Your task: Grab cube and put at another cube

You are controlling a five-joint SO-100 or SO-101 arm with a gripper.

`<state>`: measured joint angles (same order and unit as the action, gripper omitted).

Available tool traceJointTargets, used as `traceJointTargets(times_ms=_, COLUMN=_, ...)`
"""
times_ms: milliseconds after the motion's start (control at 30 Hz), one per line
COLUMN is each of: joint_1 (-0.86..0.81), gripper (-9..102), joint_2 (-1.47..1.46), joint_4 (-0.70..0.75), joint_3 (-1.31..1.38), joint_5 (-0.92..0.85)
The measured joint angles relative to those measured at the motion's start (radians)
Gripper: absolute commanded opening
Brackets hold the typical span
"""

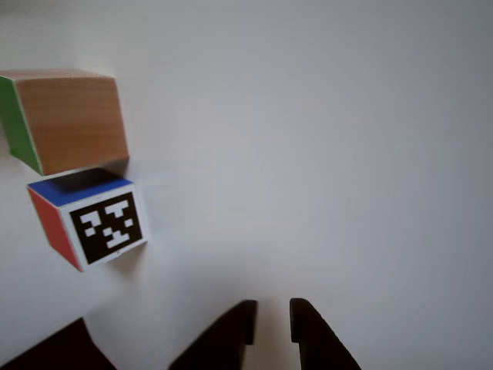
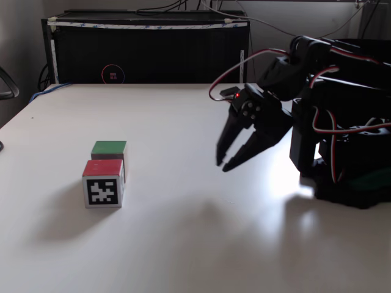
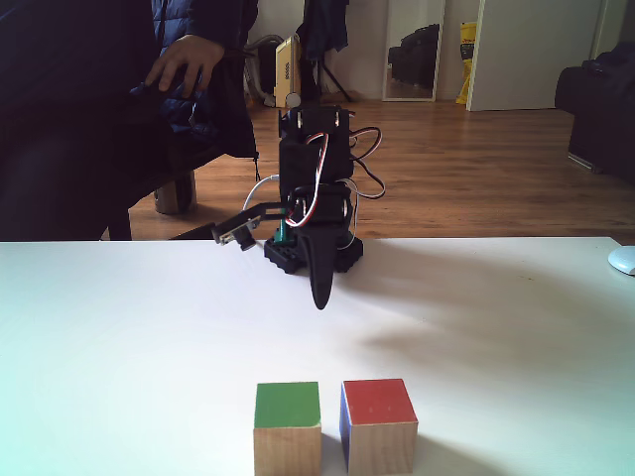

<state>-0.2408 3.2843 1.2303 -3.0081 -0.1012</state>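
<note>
— So, the cube (image 3: 288, 428)?
— Light wood grain, green top, on the white table (image 2: 201, 244) just beside another cube (image 2: 103, 183), which shows red, blue and a marker face.
— Gripper (image 2: 223, 165)?
— Well apart from both, above the table, jaws slightly apart, holding nothing.

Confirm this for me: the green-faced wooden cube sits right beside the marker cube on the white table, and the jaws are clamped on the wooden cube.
One part is wrong. The wooden cube does sit right beside the marker cube on the white table, but the jaws hold nothing. A fixed view shows the gripper hanging in the air well to the right of both cubes, jaws slightly parted and empty.
</note>
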Motion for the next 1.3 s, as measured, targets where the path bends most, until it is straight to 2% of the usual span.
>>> traceJointTargets(times_ms=300, joint_1=-0.026, gripper=22, joint_2=-0.069, joint_4=-0.044, joint_3=0.147, joint_5=0.035)
traceJointTargets(times_ms=500, joint_1=-0.008, gripper=27, joint_2=-0.531, joint_4=-0.137, joint_3=0.462, joint_5=0.063)
traceJointTargets(times_ms=700, joint_1=-0.02, gripper=33, joint_2=-0.994, joint_4=-0.14, joint_3=0.853, joint_5=0.021)
traceJointTargets(times_ms=1000, joint_1=-0.043, gripper=41, joint_2=-1.493, joint_4=0.061, joint_3=1.321, joint_5=-0.034)
traceJointTargets(times_ms=1300, joint_1=-0.08, gripper=43, joint_2=-1.853, joint_4=0.239, joint_3=1.667, joint_5=-0.055)
